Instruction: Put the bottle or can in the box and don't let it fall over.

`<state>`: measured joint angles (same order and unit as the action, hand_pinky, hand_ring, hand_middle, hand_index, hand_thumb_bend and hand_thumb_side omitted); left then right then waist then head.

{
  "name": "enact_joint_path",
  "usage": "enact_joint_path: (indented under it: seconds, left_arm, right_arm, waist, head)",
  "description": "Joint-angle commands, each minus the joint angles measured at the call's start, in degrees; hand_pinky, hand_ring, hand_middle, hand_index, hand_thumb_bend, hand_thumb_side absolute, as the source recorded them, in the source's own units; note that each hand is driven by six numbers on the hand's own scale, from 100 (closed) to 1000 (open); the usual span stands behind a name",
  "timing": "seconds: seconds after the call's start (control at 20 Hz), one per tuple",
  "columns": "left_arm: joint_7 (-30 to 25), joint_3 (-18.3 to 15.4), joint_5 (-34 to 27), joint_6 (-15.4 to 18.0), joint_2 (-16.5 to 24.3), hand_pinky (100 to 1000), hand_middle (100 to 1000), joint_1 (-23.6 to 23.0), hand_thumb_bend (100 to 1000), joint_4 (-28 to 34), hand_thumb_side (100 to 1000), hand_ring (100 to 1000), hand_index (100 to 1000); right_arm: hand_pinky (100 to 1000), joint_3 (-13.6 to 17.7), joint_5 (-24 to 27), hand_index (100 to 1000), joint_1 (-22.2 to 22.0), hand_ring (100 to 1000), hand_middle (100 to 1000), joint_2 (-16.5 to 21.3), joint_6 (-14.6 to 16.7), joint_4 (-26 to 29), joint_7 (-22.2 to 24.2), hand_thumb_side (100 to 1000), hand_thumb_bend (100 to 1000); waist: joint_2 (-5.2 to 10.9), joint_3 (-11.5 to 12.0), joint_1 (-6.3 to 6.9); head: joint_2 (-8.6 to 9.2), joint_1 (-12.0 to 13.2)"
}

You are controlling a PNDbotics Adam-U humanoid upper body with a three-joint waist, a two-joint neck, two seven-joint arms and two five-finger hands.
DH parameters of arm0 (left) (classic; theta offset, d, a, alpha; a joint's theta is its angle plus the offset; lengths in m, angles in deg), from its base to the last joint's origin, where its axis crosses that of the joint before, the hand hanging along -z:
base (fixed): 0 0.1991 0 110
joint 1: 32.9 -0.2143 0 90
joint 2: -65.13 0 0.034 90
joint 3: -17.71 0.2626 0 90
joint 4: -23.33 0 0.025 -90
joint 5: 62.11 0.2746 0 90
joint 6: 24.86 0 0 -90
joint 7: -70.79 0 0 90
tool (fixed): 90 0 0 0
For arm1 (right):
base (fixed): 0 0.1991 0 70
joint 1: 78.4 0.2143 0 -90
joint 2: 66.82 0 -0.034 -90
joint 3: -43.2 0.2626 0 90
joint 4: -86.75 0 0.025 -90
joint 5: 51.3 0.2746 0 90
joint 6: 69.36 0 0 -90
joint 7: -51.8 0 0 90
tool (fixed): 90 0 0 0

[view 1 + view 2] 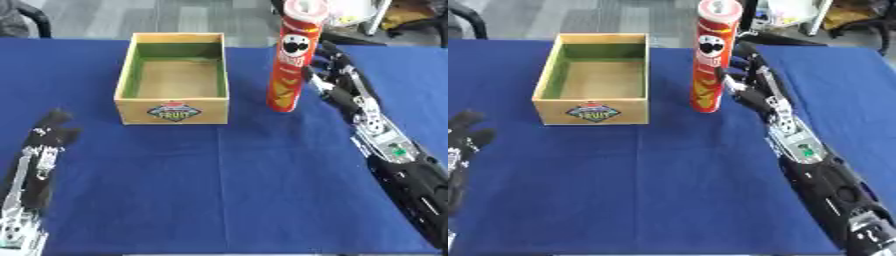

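1 tall red can stands upright on the blue tablecloth, just right of the wooden box. Right hand lies beside it, fingers extended, perhaps touching its side, grasping nothing. Left hand rests open at the lower left.

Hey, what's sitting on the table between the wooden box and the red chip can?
Nothing: in the left eye view only bare blue tablecloth lies between the wooden box and the upright red chip can.
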<state>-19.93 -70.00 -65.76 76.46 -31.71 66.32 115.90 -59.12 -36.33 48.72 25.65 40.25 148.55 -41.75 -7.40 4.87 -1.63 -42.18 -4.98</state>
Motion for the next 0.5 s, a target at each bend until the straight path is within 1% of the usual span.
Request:
enact_joint_path:
  seconds: [0.05,0.5]
  left_arm:
    - [-0.16,0.12,0.02,0.04,0.38,872,850,0.93,421,1.06,761,793,951]
    - [-0.24,0.21,0.10,0.03,0.19,873,850,1.30,421,1.17,762,793,951]
  right_arm:
    - [818,0.84,-0.87,1000,1.78,890,902,1.65,-0.09,-0.21,-0.10,346,386]
    - [819,1.27,-2.40,1000,4.10,890,902,1.56,-0.03,-2.54,-0.35,347,387]
  waist:
    - [0.44,0.17,0.19]
    - [-0.22,0.80,0.37]
  head:
    - [0.43,-0.23]
    - [0.83,-0.53]
